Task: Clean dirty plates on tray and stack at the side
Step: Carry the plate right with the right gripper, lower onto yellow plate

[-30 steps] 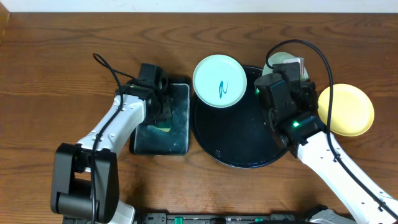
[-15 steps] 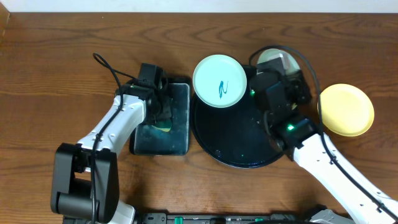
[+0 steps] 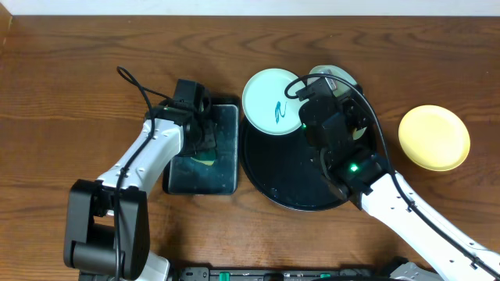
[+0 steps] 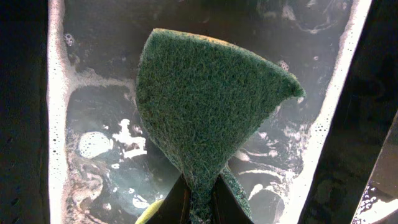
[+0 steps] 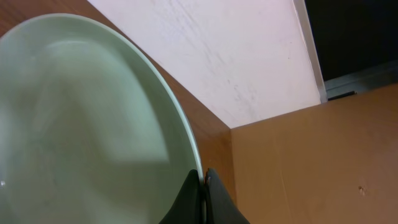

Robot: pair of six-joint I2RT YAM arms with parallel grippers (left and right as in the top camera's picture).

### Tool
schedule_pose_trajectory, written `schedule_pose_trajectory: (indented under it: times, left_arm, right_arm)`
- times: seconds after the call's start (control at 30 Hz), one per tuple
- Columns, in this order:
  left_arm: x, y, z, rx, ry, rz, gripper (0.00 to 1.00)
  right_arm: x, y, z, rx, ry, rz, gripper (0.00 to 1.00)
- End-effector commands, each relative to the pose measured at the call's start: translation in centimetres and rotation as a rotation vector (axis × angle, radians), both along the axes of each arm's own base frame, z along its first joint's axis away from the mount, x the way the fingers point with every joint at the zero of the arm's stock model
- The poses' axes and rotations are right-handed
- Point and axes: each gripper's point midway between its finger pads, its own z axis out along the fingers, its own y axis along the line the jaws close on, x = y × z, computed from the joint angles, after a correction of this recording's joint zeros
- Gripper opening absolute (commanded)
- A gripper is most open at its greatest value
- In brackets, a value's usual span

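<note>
The wooden table fills the overhead view. Two white-and-black arms reach in from its near edge: the left arm bends over a rectangular tray, and the right arm crosses the lower right corner of the table to the far side of the round tray.

The large round glossy black tray sits at centre. Just to its left stands the smaller rectangular black tray, which holds soapy water with streaks of white foam along its walls.

Of the three plates, the pale yellow plate lies flat on the table, right of the round tray and apart from it. A mint plate with a mark at its centre rests at the tray's upper-left rim, partly overhanging the wood. The second mint plate is at the tray's upper-right rim, mostly hidden under the right wrist in the overhead view. The right gripper pinches its rim between closed fingers and the plate looks tilted — whether it is clear of the tray I cannot tell.

The left gripper has its fingers clamped tight on the lower end of a green scouring sponge, which fans out above the suds — a sliver of yellow shows at its base.

Smallest is the teal squiggle on the first mint plate.
</note>
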Motion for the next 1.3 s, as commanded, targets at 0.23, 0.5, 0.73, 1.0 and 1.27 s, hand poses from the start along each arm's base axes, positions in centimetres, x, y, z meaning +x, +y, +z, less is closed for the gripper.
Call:
schedule_pose_trajectory:
  times: [0.23,0.5,0.73,1.0,1.27]
  left_arm:
    - [-0.2,0.4,-0.1,0.017,-0.002,-0.013,0.07]
    - [-0.2,0.4,-0.1,0.017,-0.002,-0.013,0.07]
    - [-0.2,0.4,-0.1,0.017,-0.002,-0.013,0.07]
    - [-0.2,0.4,-0.1,0.017,-0.002,-0.013,0.08]
    - [-0.2,0.4,-0.1,0.017,-0.002,-0.013,0.08]
  right_arm:
    - [0.3,-2.6,1.5,0.163,-0.11,-0.121,0.01]
    - [0.0,-8.9,-2.8,0.446,-0.086,-0.355,0.01]
    - [-1.2,-15.7,-6.1,0.706,-0.091,-0.618,0.01]
    - [-4.8,-23.8,-8.9,0.889,-0.129,-0.932,0.01]
    - [-7.1,-28.2,-11.5,0.947,-0.113,-1.097,0.01]
